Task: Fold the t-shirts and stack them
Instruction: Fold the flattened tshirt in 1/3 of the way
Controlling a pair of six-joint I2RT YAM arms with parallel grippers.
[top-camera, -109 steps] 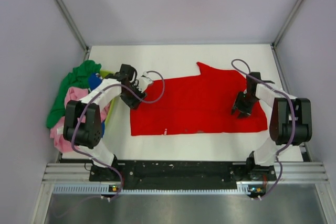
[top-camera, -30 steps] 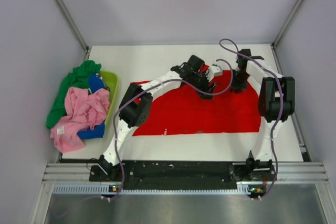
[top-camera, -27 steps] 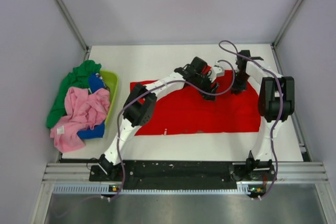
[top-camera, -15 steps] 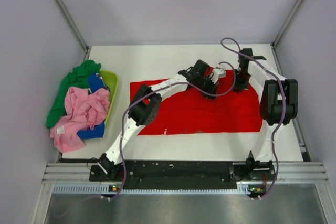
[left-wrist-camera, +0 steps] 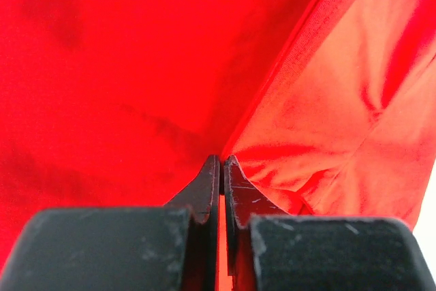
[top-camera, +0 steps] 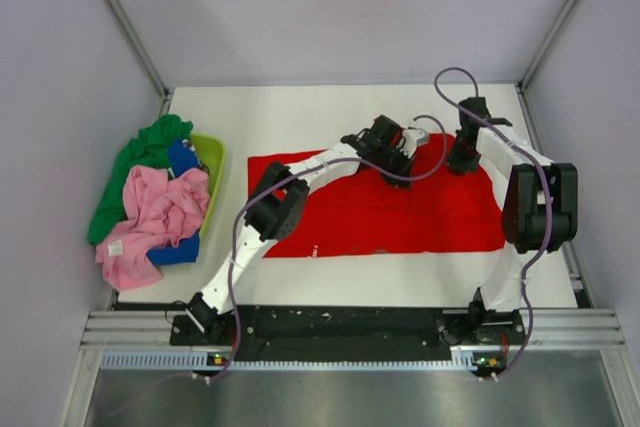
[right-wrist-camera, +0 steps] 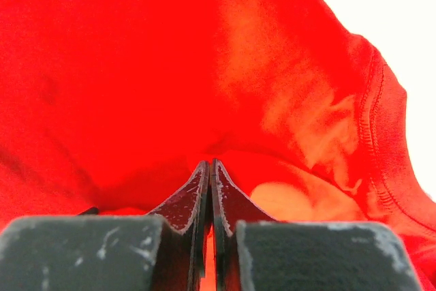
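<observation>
Red fabric fills both wrist views: the red t-shirt lies spread across the middle of the white bench, near hem flat, far edge toward the right gathered up. The left end effector is closed tight, a crease of cloth rising straight from its tips, so it appears to pinch that edge. The right end effector just beside it is likewise clamped, with bunched cloth and a stitched hem around its tips. Holding two nearby points on one edge probably serves to carry that side over as a straight fold, not a crumpled one. Well apart at the left, the pink t-shirt, green t-shirt and blue t-shirt sit heaped over the lime basket, seemingly awaiting their turn.
</observation>
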